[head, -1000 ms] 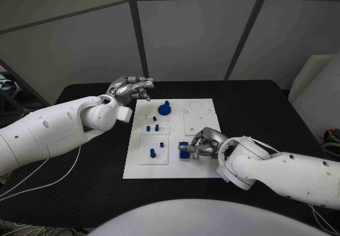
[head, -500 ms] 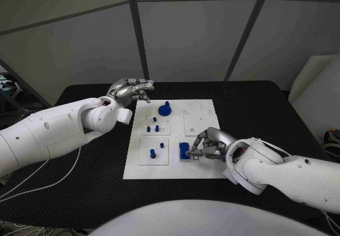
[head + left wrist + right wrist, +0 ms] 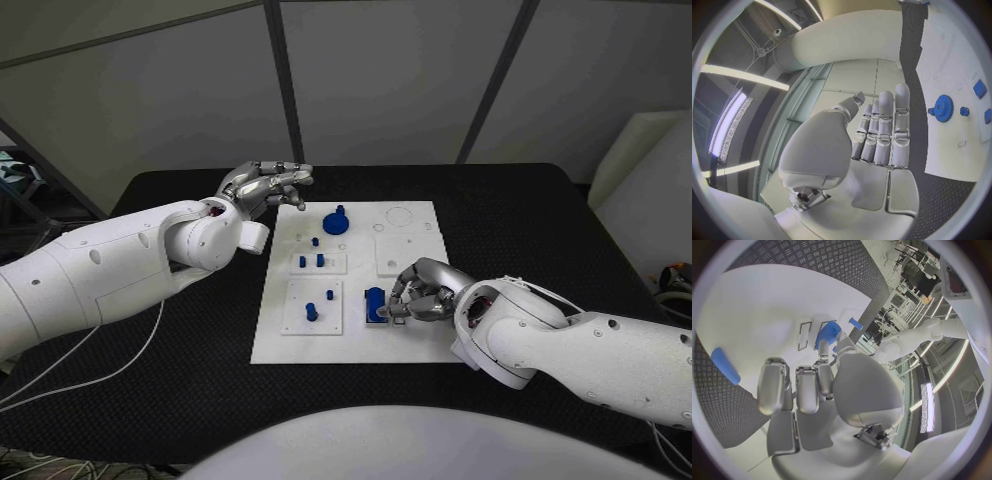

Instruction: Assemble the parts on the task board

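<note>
black table (image 3: 173, 330) under white board (image 3: 281, 345). blue block (image 3: 375, 304) on board's near right, long axis running near to far, upright, pinched by right hand (image 3: 418, 293). left hand (image 3: 265, 184) raised past board's far left corner, fingers together, holding nothing.

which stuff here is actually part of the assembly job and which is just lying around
Part of the job:
- task board
- blue gear
- blue block, touched by the right hand
- small blue pegs
- blue peg

Just lying about:
- loose white cable on the black table
- left hand, idle beside the board's far corner
</note>
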Robot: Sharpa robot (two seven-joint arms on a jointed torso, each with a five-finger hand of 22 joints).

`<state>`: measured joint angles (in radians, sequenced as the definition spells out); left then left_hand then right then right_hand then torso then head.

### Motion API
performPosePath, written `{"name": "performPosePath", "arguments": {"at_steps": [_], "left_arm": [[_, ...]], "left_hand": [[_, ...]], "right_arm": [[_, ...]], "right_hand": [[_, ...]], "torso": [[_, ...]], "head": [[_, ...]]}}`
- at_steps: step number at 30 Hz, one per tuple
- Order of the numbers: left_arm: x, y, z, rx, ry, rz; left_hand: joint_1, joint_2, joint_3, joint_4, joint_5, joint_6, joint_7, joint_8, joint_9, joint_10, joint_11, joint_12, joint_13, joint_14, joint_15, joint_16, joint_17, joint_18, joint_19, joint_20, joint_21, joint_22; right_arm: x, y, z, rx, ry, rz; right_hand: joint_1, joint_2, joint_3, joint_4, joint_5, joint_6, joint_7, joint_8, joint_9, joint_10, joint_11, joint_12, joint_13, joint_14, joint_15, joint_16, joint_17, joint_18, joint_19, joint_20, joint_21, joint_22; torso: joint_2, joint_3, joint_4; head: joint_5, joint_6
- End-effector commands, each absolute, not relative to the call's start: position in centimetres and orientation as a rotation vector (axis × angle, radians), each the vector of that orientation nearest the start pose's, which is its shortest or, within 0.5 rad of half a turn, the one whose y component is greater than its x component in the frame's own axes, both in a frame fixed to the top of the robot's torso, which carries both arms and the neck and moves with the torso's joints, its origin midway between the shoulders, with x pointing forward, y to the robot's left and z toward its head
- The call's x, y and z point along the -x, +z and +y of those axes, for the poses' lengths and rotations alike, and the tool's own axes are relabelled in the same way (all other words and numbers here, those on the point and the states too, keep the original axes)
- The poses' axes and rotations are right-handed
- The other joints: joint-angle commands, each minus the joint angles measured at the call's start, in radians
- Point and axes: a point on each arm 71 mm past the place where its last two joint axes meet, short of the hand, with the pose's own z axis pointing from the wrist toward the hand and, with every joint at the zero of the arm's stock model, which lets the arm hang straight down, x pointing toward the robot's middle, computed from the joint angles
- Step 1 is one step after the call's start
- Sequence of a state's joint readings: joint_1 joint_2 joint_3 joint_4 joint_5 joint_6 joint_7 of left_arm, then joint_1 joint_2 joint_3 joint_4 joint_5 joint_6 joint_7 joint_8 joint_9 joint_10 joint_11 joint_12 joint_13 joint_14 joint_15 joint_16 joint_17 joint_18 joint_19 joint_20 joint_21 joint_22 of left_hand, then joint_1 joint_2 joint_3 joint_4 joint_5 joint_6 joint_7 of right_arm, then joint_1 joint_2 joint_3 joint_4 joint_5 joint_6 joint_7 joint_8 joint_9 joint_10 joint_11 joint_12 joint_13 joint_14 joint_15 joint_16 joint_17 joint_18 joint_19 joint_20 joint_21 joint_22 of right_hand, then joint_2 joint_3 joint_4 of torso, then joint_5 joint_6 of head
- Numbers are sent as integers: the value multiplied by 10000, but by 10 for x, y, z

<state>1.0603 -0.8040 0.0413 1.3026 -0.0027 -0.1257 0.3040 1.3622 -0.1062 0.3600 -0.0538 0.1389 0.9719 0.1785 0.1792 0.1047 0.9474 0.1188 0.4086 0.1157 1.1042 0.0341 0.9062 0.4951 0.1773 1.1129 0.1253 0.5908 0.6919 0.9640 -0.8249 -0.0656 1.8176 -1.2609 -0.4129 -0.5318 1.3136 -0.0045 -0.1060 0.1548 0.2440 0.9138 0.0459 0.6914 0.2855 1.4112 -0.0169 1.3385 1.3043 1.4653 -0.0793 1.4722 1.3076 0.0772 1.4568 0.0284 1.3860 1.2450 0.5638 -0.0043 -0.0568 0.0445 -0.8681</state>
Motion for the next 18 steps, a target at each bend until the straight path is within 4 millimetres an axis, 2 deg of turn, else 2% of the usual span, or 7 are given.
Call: {"name": "performPosePath", "arguments": {"at_steps": [1,6,9,13,18], "left_arm": [[-505,-239,251,12796,-15154,15040],[-505,-239,251,12797,-15144,15031],[-505,-239,251,12792,-15155,15032],[-504,-239,251,12787,-15168,15037],[-504,-239,251,12787,-15165,15033]], "left_hand": [[1,90,-71,6,52,-76,11,71,-18,-89,-6,71,-15,-78,22,47,-25,51,-29,37,-59,-20],[1,90,-71,6,52,-76,11,71,-18,-89,-6,71,-15,-78,22,47,-25,51,-29,37,-59,-20],[1,90,-71,6,52,-76,11,71,-18,-89,-6,71,-15,-78,22,47,-25,51,-29,37,-59,-20],[1,90,-71,6,52,-76,11,71,-18,-89,-6,71,-15,-78,22,47,-25,51,-29,37,-59,-20],[1,90,-71,6,52,-76,11,71,-18,-89,-6,71,-15,-78,22,47,-25,51,-29,37,-59,-20]], "right_arm": [[-373,-275,-138,-3088,6299,20746],[-377,-277,-138,-3164,6099,20593],[-379,-277,-136,-3149,6101,20542],[-379,-277,-133,-3017,6191,20579],[-377,-278,-130,-2735,6303,20761]], "right_hand": [[6,115,7,-59,59,77,-5,80,21,-14,-94,50,-8,728,-101,-13,1034,-131,-3,-76,44,12],[64,203,29,-92,110,132,-66,177,69,8,-146,58,9,728,-144,-15,1033,-135,7,-114,55,33],[116,274,50,-124,44,177,-113,269,117,41,-187,87,46,729,-178,-14,1036,-137,13,-147,60,45],[137,239,19,-158,-16,181,-134,327,150,57,-207,99,63,729,-198,-17,1032,-137,14,-167,59,46],[239,122,-40,-280,-111,141,-148,398,194,58,-227,93,65,726,-220,-28,1019,-138,12,-196,54,46]], "torso": [[6,2,-8],[-12,4,-19],[-7,7,-5],[-10,15,-12],[-13,3,-24]], "head": [[25,-31],[31,-45],[18,-45],[32,-45],[32,-45]]}}
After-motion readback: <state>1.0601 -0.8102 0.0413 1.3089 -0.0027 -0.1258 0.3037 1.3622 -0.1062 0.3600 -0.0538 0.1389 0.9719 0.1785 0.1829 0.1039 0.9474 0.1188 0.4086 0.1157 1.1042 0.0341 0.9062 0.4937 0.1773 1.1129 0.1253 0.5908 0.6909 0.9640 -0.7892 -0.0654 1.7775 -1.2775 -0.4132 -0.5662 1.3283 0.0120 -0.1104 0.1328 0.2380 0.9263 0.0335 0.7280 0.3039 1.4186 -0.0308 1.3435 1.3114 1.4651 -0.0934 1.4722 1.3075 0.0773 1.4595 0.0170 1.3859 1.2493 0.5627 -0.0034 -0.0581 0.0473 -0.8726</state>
